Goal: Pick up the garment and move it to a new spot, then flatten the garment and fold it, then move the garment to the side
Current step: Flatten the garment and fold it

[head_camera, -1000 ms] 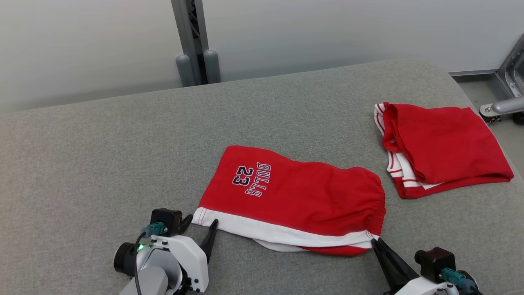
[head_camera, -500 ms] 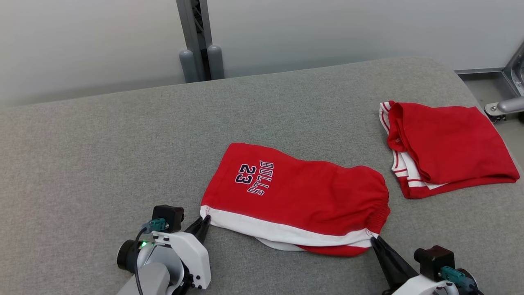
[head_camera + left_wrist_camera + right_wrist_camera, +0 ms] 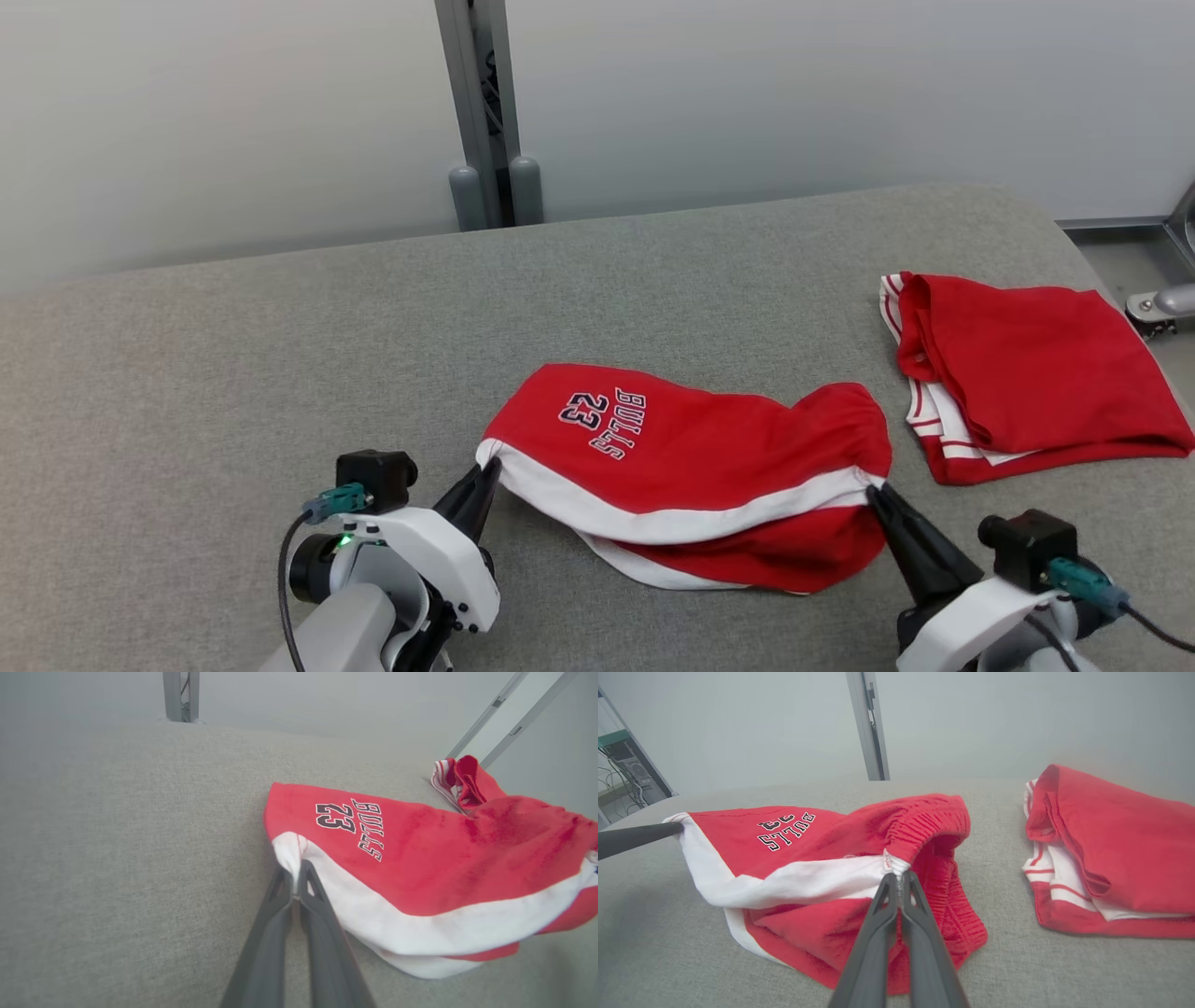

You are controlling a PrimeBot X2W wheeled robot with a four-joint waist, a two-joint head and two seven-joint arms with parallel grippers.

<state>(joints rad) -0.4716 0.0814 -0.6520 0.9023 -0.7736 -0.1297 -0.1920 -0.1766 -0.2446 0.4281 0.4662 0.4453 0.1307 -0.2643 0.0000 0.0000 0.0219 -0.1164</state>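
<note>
At centre-front of grey tabletop (image 3: 233, 373): red shorts (image 3: 691, 448), near edge held up clear of the surface, far part lying on it. Pinched at the white-trim hem corner by left hand (image 3: 485, 471), fingers together on the cloth. Pinched at the waistband end of the same white stripe by right hand (image 3: 878, 493), likewise clamped tight on fabric. Sagging between the two grips, lower layer drooping underneath toward the tabletop. Cannot tell whether both layers caught in either pinch. Well apart to the right: second garment (image 3: 1036, 373), red, folded, untouched.

Handling, judged: soft, light, limp knit; no stiffness, so will drape and bunch wherever unsupported. Not fragile, not slippery, but risk of slipping out of a thin one-layer pinch, or of leaving the under layer behind. Elastic waistband thicker and gathered, likely better purchase than plain hem. Best taken at two corners along one edge, as now, and held taut between hands to stop the middle folding on itself. Looks like pick-up for the move to a new spot; flattening and folding not yet done.
</note>
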